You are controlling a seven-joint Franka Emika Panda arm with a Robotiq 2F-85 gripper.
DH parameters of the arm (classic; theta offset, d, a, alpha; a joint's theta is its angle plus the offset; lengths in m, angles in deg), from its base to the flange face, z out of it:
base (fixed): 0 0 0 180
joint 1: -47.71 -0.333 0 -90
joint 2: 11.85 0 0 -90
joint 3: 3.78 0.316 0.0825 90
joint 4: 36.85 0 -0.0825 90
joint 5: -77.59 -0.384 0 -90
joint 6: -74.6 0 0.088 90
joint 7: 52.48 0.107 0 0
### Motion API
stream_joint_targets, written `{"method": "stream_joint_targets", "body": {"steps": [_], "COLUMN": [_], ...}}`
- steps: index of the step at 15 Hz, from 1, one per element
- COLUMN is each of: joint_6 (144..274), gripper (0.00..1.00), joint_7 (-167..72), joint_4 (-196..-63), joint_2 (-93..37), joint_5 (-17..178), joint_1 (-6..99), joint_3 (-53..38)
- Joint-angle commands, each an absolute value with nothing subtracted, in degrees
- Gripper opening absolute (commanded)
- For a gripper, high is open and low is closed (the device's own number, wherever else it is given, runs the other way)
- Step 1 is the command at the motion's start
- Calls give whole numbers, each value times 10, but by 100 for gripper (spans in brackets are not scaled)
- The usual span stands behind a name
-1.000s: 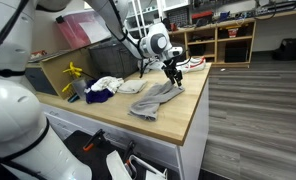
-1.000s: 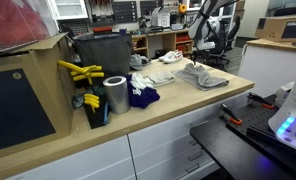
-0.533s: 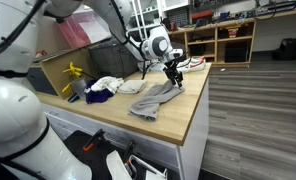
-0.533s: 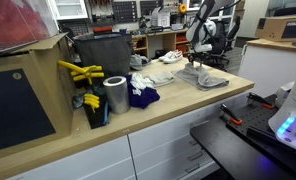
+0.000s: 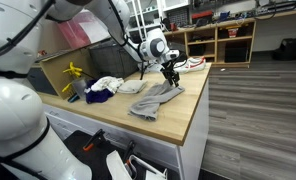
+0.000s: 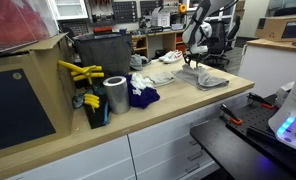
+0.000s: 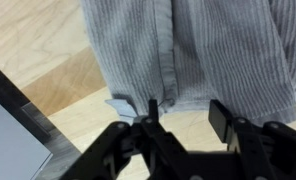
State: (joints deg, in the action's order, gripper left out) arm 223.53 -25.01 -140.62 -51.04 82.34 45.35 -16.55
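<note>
1. The gripper (image 7: 186, 118) has its jaws parted to a middling width in the wrist view; its two dark fingers (image 7: 220, 118) stand apart with nothing pinched between them.
2. Below the fingers lies a grey ribbed cloth (image 7: 198, 50); its near hem runs just at the fingertips, and whether they touch the fabric cannot be told.
3. A small white tag (image 7: 122, 104) sticks out at the hem's corner, just beside one finger; a fold line runs up the cloth from there.
4. In both exterior views the gripper (image 5: 172, 73) (image 6: 193, 63) points down over one end of the cloth; the arm reaches in from the counter's near side.
5. The grey ribbed cloth (image 5: 153, 100) (image 6: 208, 78) rests loosely on the wooden counter (image 5: 183, 118) (image 6: 178, 108), near the counter's edge; it lies crumpled in long folds rather than smooth.
6. Well apart from it sit a white cloth (image 5: 108, 83) (image 6: 150, 80) and a dark blue cloth (image 5: 98, 96) (image 6: 141, 97), the two bunched up and touching each other.
7. In an exterior view a metal cylinder (image 6: 115, 95) stands upright just beside the dark blue cloth; a dark bin (image 6: 100, 52) stands behind it.
8. A yellow tool (image 5: 72, 72) (image 6: 78, 71) sticks up at the counter's end farthest from the gripper.
9. Bare wood (image 7: 33, 40) shows beside the cloth in the wrist view.
</note>
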Motion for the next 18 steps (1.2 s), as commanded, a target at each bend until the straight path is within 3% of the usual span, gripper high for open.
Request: {"method": "stream_joint_targets", "body": {"steps": [1, 5, 6, 7, 8, 10, 12, 18], "joint_6": [2235, 2234, 2234, 2234, 2233, 2231, 2229, 2218], "gripper": [57, 58, 55, 48, 30, 20, 3, 2], "joint_7": [-239, -240, -240, -239, -240, -240, -239, -236], "joint_4": [-1392, -1391, -1391, -1391, -1392, -1393, -1393, -1395], "joint_2": [-521, -525, -527, -529, -530, -531, -533, -515], "joint_5": [814, 816, 817, 817, 816, 814, 811, 801], "joint_1": [443, 447, 448, 449, 450, 452, 453, 451], "joint_3": [-174, -184, -187, -190, -192, -194, -194, -196]}}
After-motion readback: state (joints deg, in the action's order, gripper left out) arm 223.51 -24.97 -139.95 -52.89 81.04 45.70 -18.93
